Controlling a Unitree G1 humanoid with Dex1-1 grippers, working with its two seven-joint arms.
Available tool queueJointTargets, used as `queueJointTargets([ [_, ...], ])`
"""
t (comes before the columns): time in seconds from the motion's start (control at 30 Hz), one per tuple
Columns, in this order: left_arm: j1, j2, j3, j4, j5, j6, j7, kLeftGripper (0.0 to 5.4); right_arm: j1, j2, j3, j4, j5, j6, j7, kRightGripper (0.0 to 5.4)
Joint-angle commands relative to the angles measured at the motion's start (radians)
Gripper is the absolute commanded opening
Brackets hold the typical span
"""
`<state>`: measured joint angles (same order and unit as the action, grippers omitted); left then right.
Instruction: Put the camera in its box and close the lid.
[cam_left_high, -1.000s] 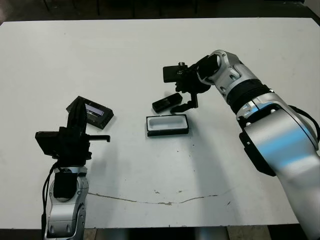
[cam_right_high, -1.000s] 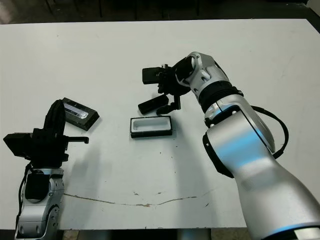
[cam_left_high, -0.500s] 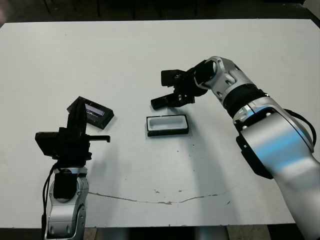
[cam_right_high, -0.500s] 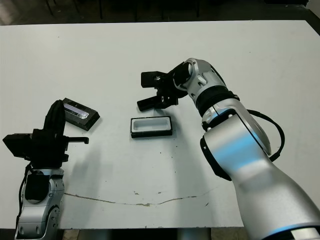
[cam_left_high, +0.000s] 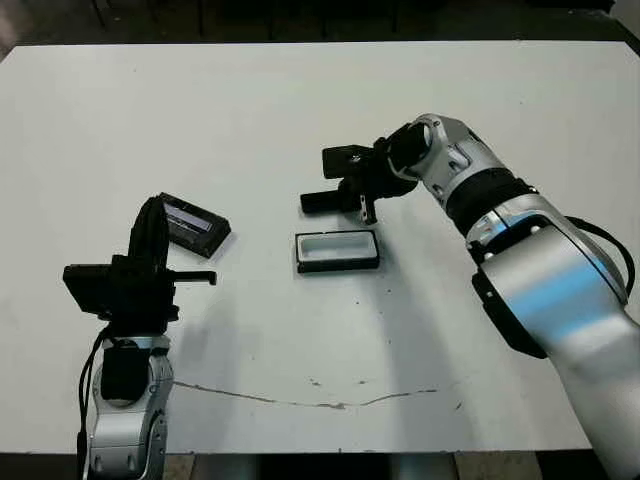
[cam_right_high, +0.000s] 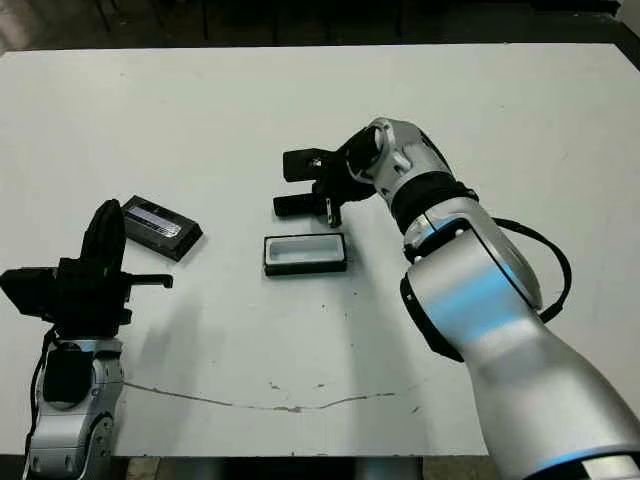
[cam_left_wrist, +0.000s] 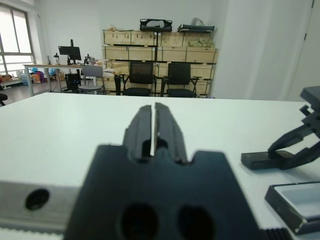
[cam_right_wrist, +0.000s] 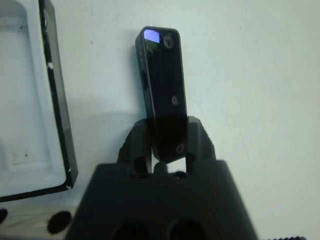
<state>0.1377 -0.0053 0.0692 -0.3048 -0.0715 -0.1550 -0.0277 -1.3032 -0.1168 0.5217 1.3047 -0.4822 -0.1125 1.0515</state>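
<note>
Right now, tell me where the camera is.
The camera is near the table's middle in the head views, held at one end by the right hand, just beyond the open box and well right of the lid.

From my seat, the near end of the camera (cam_right_wrist: 162, 107) disappears between the right gripper (cam_right_wrist: 168, 142) fingers, so I can't see how much of it is clamped. The box (cam_right_wrist: 30, 95) runs off the left edge of the right wrist view, and again off the lower right corner of the left wrist view. The lid's (cam_left_high: 193, 221) left corner sits behind the left gripper (cam_left_high: 150, 240).
</note>
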Motion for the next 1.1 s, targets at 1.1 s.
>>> queueJointTargets([
  [1.1,-0.017,0.005,-0.030,0.069,0.034,-0.011,0.002,0.00,0.047,-0.219,-0.193,-0.325,0.176,0.101,0.144,0.33],
])
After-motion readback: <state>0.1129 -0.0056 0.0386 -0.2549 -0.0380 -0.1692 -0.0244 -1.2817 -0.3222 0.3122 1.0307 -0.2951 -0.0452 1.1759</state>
